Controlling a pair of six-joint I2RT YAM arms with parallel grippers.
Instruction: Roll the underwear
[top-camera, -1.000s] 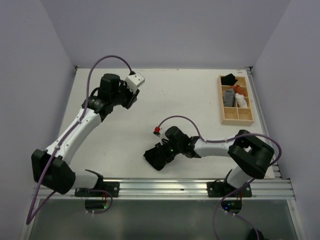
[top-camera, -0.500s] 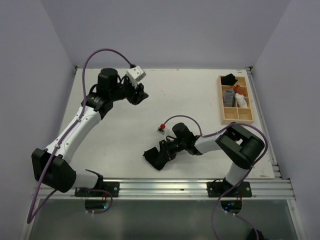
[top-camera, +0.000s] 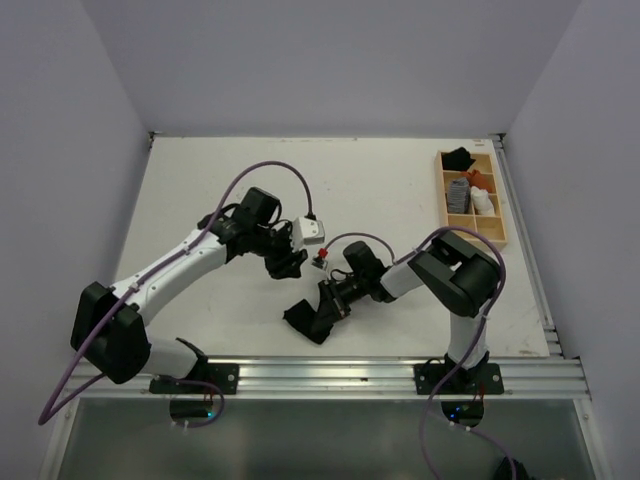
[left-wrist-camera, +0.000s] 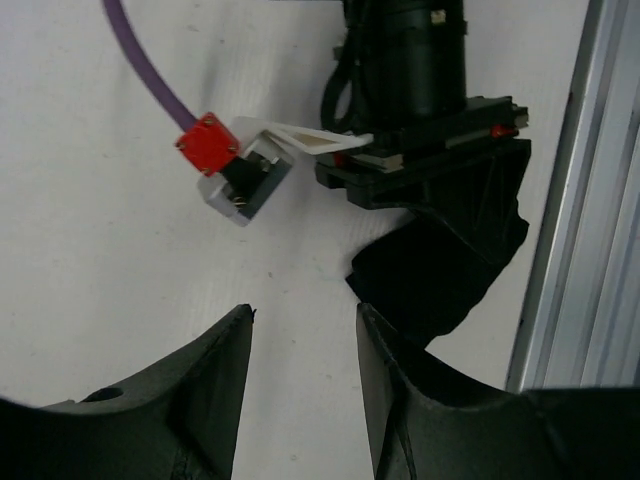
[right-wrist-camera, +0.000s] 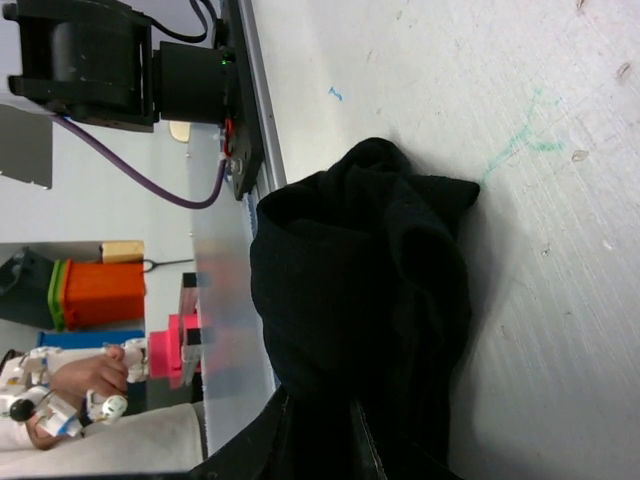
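Note:
The underwear (top-camera: 309, 317) is a bunched black fabric bundle low on the white table, near the front rail. My right gripper (top-camera: 325, 305) is shut on it; in the right wrist view the black cloth (right-wrist-camera: 360, 310) fills the space between the fingers and hides their tips. In the left wrist view the underwear (left-wrist-camera: 440, 270) lies just right of my left gripper (left-wrist-camera: 304, 312), under the right gripper's black body. My left gripper (top-camera: 288, 265) is open and empty, well above the table, a little up and left of the bundle.
A wooden divided tray (top-camera: 474, 238) stands at the back right, holding a grey striped roll (top-camera: 458, 193), a white roll (top-camera: 483, 202) and a black item (top-camera: 459, 157). The metal front rail (top-camera: 330, 372) runs close below the underwear. The right wrist camera block (left-wrist-camera: 243, 180) sits just ahead of my left fingers.
My left arm has swung from the back left down to the table centre, beside the right gripper. The right gripper still holds the underwear, its arm folded in closer.

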